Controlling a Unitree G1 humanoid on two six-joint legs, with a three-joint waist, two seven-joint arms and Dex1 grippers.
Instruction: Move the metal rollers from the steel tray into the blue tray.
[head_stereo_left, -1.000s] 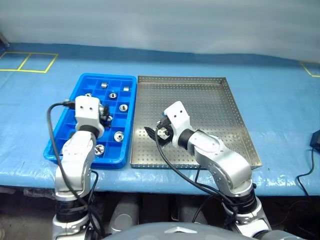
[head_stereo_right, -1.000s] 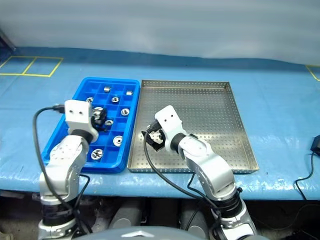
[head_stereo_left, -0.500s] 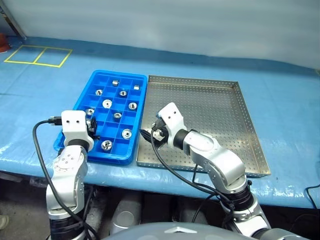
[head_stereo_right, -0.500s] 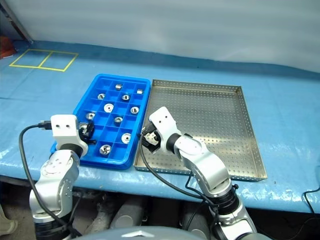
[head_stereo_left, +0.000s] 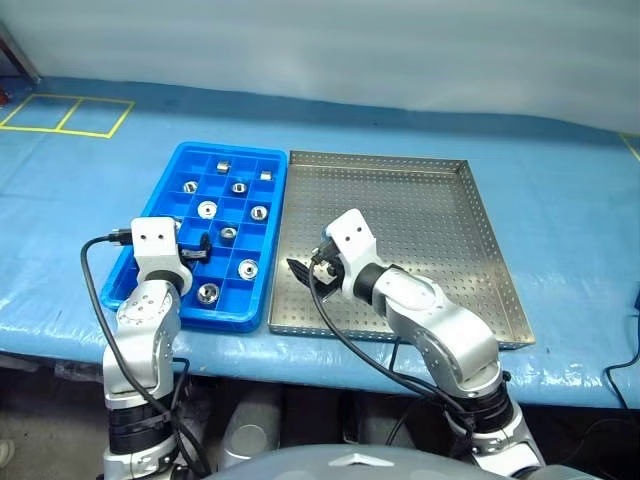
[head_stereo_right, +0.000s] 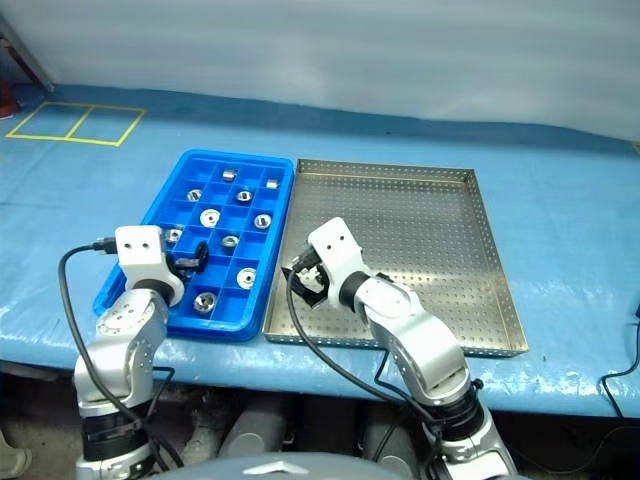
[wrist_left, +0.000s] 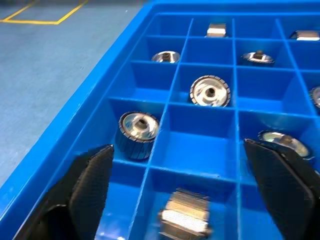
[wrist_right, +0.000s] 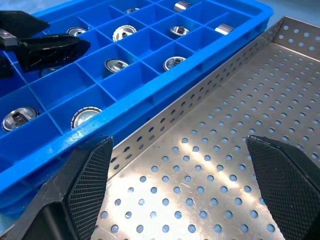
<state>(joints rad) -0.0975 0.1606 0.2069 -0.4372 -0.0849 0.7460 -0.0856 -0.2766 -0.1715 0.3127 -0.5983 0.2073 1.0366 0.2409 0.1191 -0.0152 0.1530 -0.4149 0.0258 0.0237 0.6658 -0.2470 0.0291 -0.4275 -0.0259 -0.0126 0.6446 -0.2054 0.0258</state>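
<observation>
The blue tray (head_stereo_left: 240, 148) lies on the left, with several shiny metal rollers (head_stereo_left: 208, 209) in its compartments. The steel tray (head_stereo_left: 420, 220) sits right beside it. My left gripper (head_stereo_left: 196, 251) hovers low over the blue tray's near left corner, open. One roller (wrist_left: 185, 217) lies in the compartment below and between its fingers (wrist_left: 85, 195), apart from them. My right gripper (head_stereo_left: 303, 268) is open over the steel tray's near left corner with nothing between its fingers (wrist_right: 285, 185), pointing toward the blue tray's wall (wrist_right: 150, 100).
Both trays rest on a blue table cover (head_stereo_left: 560, 200). Yellow tape squares (head_stereo_left: 65, 115) mark the far left. Black cables (head_stereo_left: 95, 290) loop from both wrists near the table's front edge.
My left gripper has opened and sunk slightly over the blue tray's near left corner, and a roller now lies beneath it. The camera has shifted. The right gripper stays put.
</observation>
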